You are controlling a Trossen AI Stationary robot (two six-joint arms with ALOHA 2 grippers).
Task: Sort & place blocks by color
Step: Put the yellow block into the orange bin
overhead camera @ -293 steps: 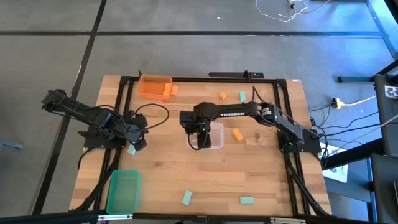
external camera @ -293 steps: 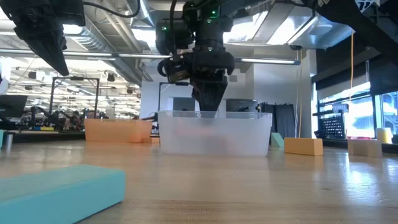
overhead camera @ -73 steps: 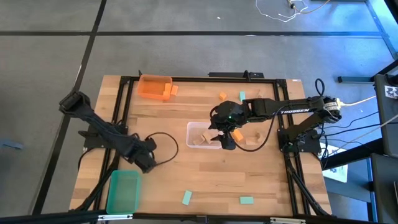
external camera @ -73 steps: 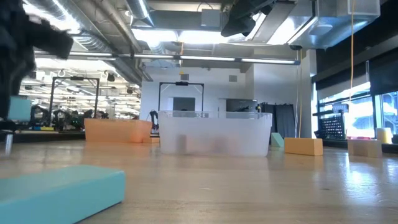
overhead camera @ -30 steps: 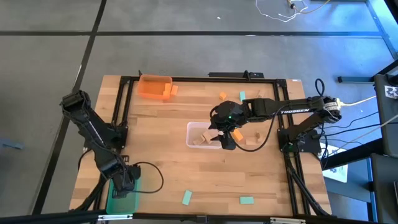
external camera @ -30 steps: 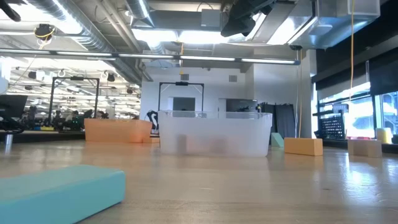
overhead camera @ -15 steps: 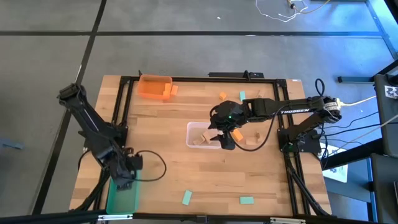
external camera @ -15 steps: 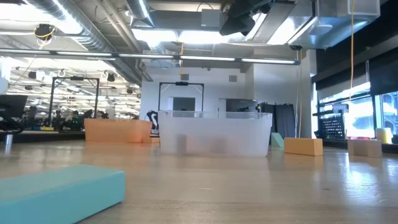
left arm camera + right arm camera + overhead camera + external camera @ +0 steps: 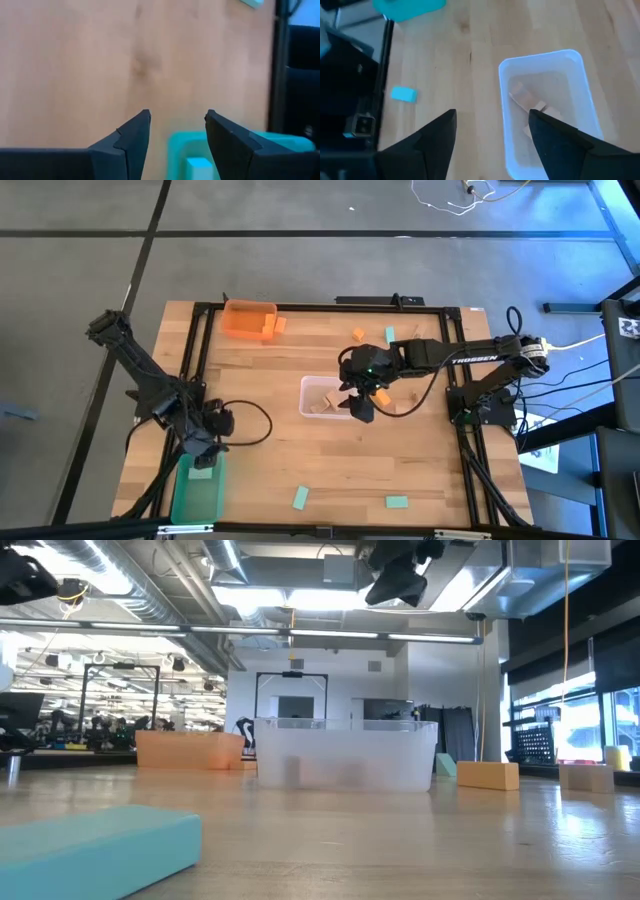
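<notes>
Blocks in clear bin: tan wooden blocks (image 9: pixel 322 406) lie in a loose heap inside the clear bin (image 9: pixel 307 386); the right wrist view shows them as pale flat slabs (image 9: pixel 530 107) near the middle of the bin.
Block in green bin: one mint green block (image 9: pixel 201 471) lies at the far end of the green bin (image 9: pixel 187 502); the left wrist view shows it as a small square-cornered piece (image 9: pixel 198 166).
Loose mint blocks: two lie on the front of the bench, one (image 9: pixel 300 498) left of centre, one (image 9: pixel 397 502) further right; a third (image 9: pixel 389 334) sits near the back edge.
Loose orange blocks: one (image 9: pixel 357 334) lies beside that rear mint block, one (image 9: pixel 280 325) touches the orange bin (image 9: pixel 247 319), and one shows in the low view (image 9: pixel 487 775) right of the clear bin.
Left gripper: the left gripper (image 9: pixel 203 451) hangs above the far end of the green bin; its jaws stand apart with nothing between them, the dark wedge-shaped fingers (image 9: pixel 131 137) framing bare wood and the bin's rim.
Right gripper: the right gripper (image 9: pixel 357 406) hovers at the right edge of the clear bin, jaws spread wide and empty.
Bins: all three are smooth rectangular plastic tubs with rounded corners; the clear one is frosted and translucent.
Bench: pale butcher-block wood (image 9: pixel 270 380) with visible grain, ringed by a black metal frame.
</notes>
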